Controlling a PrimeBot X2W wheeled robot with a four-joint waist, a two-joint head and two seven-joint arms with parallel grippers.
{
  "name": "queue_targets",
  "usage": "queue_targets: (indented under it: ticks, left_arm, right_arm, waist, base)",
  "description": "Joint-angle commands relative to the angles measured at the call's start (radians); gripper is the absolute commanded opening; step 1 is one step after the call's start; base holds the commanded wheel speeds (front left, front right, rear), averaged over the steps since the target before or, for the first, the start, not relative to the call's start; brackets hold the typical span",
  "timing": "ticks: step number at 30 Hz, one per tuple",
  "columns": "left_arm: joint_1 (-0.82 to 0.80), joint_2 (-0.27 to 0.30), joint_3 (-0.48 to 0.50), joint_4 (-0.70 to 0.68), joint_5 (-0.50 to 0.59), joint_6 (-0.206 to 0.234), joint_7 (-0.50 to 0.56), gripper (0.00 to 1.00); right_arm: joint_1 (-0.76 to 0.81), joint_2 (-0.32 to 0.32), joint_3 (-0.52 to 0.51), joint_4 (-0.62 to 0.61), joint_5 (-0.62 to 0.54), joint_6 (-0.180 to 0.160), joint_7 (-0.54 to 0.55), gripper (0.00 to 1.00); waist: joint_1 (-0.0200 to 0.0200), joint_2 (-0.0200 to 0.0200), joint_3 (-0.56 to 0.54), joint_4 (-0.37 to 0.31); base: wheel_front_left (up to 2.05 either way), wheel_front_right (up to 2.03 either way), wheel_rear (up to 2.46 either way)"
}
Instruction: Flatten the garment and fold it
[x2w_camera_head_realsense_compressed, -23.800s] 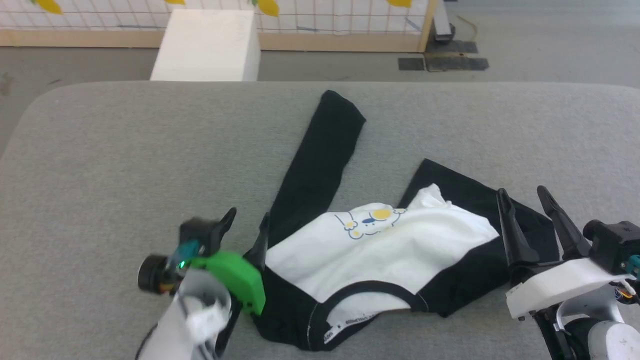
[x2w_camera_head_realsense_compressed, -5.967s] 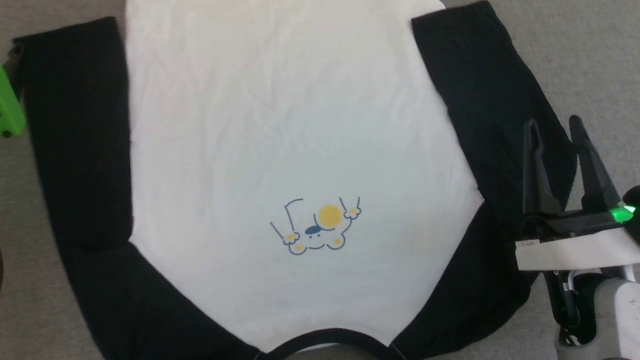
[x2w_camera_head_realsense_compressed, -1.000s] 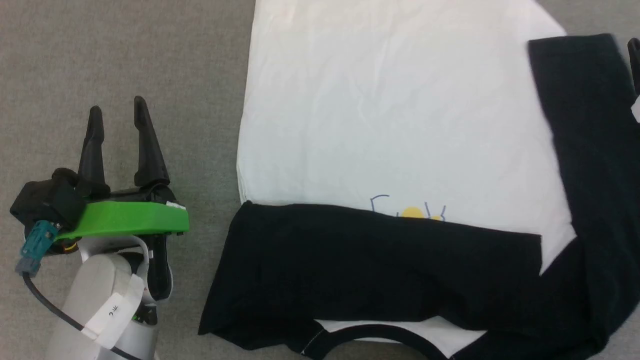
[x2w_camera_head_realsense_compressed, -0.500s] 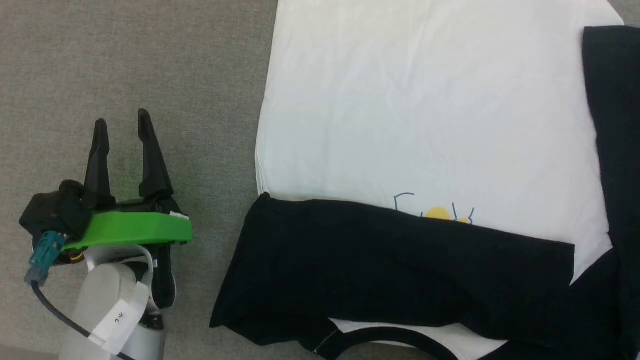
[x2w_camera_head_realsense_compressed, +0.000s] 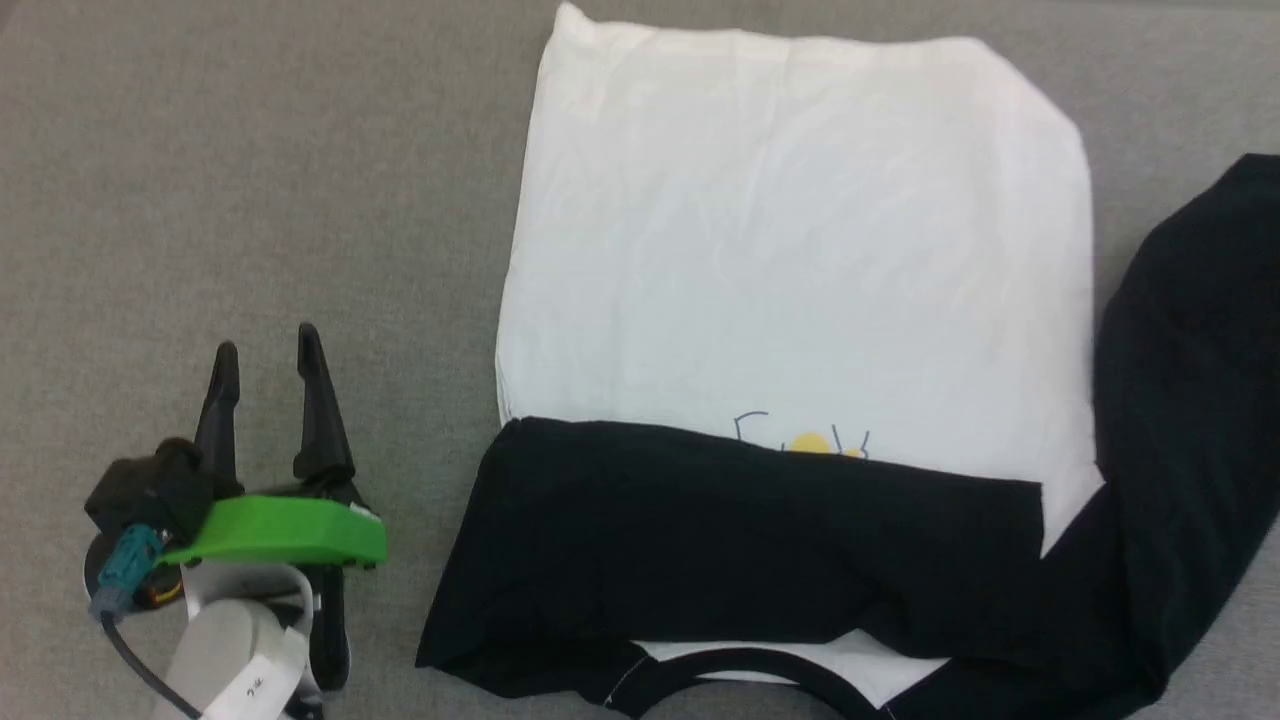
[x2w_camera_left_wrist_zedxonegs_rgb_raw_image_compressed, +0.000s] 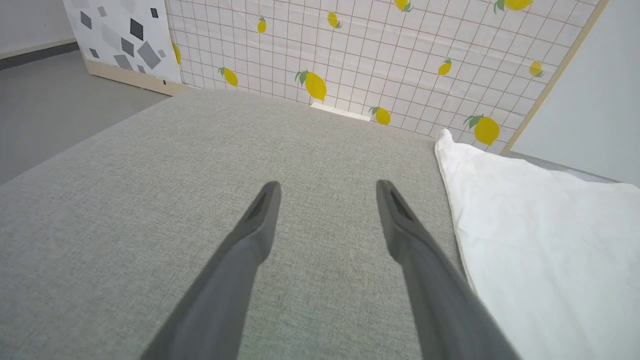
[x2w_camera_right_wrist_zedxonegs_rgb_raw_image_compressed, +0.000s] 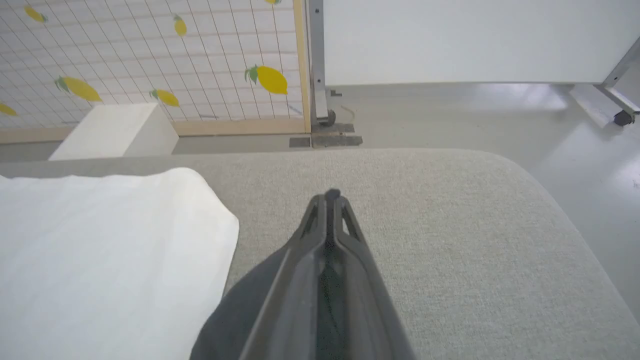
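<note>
The garment (x2w_camera_head_realsense_compressed: 800, 250) lies flat on the grey table (x2w_camera_head_realsense_compressed: 250, 150), white body spread out. One black sleeve (x2w_camera_head_realsense_compressed: 740, 530) is folded across the chest and hides the lower half of the print (x2w_camera_head_realsense_compressed: 805, 440). The other black sleeve (x2w_camera_head_realsense_compressed: 1180, 400) runs up the right side to the picture's edge. My left gripper (x2w_camera_head_realsense_compressed: 265, 350) hovers open over bare table left of the shirt; in its wrist view the left gripper (x2w_camera_left_wrist_zedxonegs_rgb_raw_image_compressed: 327, 187) holds nothing, and the white cloth (x2w_camera_left_wrist_zedxonegs_rgb_raw_image_compressed: 540, 240) lies to its right. My right gripper (x2w_camera_right_wrist_zedxonegs_rgb_raw_image_compressed: 330, 195) is shut on black sleeve cloth (x2w_camera_right_wrist_zedxonegs_rgb_raw_image_compressed: 225, 325) beside the white body (x2w_camera_right_wrist_zedxonegs_rgb_raw_image_compressed: 100, 250).
A lemon-patterned grid panel (x2w_camera_left_wrist_zedxonegs_rgb_raw_image_compressed: 375, 60) and a white box (x2w_camera_right_wrist_zedxonegs_rgb_raw_image_compressed: 115, 132) stand beyond the table's far edge. The table's rounded corner (x2w_camera_right_wrist_zedxonegs_rgb_raw_image_compressed: 540, 190) drops to grey floor (x2w_camera_right_wrist_zedxonegs_rgb_raw_image_compressed: 475, 115) on the right. Bare table lies left of the shirt.
My right gripper has shut on the right sleeve, whose far end now bows out to the right. The head camera has shifted. The left gripper stays open.
</note>
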Motion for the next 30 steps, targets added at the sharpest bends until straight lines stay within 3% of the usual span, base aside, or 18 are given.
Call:
queue_targets:
  ticks: [1,9,13,15,21,30]
  left_arm:
    - [0.024,0.007,0.004,-0.001,-0.003,-0.001,0.0,1.0]
    - [0.083,0.015,0.008,-0.029,-0.008,0.012,0.016,1.0]
    - [0.095,0.019,0.006,-0.042,-0.011,0.015,0.025,1.0]
    - [0.1,0.02,0.004,-0.047,-0.014,0.016,0.03,1.0]
    - [0.092,0.019,-0.011,-0.045,-0.019,0.013,0.039,1.0]
    - [0.08,0.015,-0.023,-0.032,-0.026,0.007,0.035,1.0]
  right_arm:
    - [0.042,0.016,-0.008,-0.059,0.002,-0.001,0.009,0.0]
    - [0.277,0.158,0.027,-0.497,-0.013,-0.001,0.131,0.0]
    - [0.348,0.191,0.124,-0.655,-0.006,-0.001,0.181,0.0]
    - [0.38,0.197,0.239,-0.724,0.004,-0.001,0.212,0.0]
    - [0.384,0.18,0.51,-0.689,0.016,-0.001,0.245,0.0]
    - [0.32,0.192,0.776,-0.428,0.079,-0.001,0.187,0.0]
  waist:
    - [0.0001,0.0,-0.104,-0.05]
    - [0.0001,0.0,-0.172,-0.073]
    - [0.0001,0.0,-0.182,-0.077]
    - [0.0001,0.0,-0.188,-0.078]
    - [0.0001,0.0,-0.189,-0.064]
    - [0.0001,0.0,-0.168,-0.03]
  base:
    - [0.0,0.0,0.0]
    - [0.0,0.0,0.0]
    - [0.0,0.0,0.0]
    - [0.0,0.0,0.0]
    - [0.0,0.0,0.0]
    - [0.0,0.0,0.0]
